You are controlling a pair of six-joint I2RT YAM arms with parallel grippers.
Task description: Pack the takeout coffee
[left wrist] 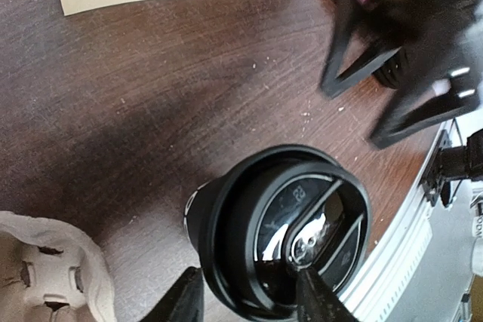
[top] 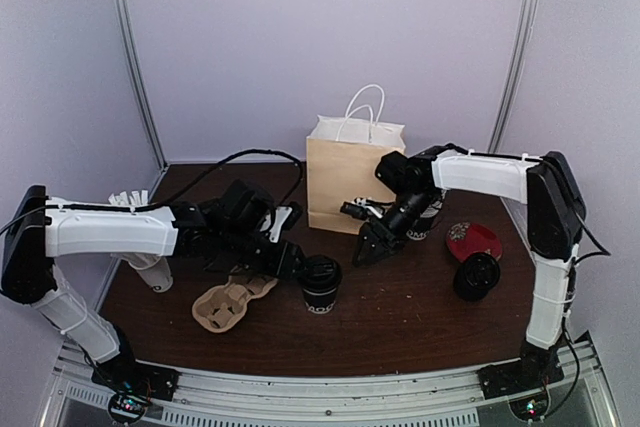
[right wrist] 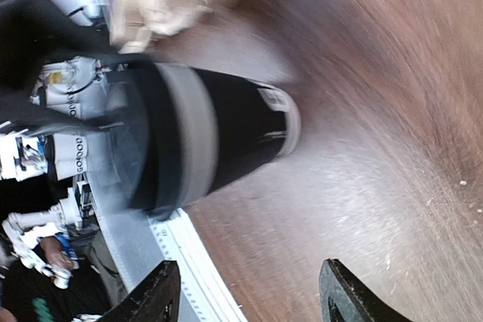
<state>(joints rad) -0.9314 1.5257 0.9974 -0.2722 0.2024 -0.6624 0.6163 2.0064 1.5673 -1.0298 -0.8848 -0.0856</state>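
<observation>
One takeout coffee cup [top: 320, 283], black with white lettering and a black lid, stands upright in the middle of the table. My left gripper [top: 292, 259] is at its left side. In the left wrist view its fingers are spread over the near rim of the lid [left wrist: 290, 228], and the left gripper [left wrist: 250, 301] looks open, not clamped on it. A second black cup [top: 425, 226] stands by the paper bag [top: 340, 185], partly hidden by the right arm. My right gripper [top: 372, 245] hovers open and empty to the right of the lidded cup [right wrist: 219, 141].
A moulded pulp cup carrier [top: 232, 299] lies left of the lidded cup. A red item [top: 473, 240] and a round black object [top: 477, 275] sit at the right. A white cup of white sticks [top: 125, 199] is under the left arm.
</observation>
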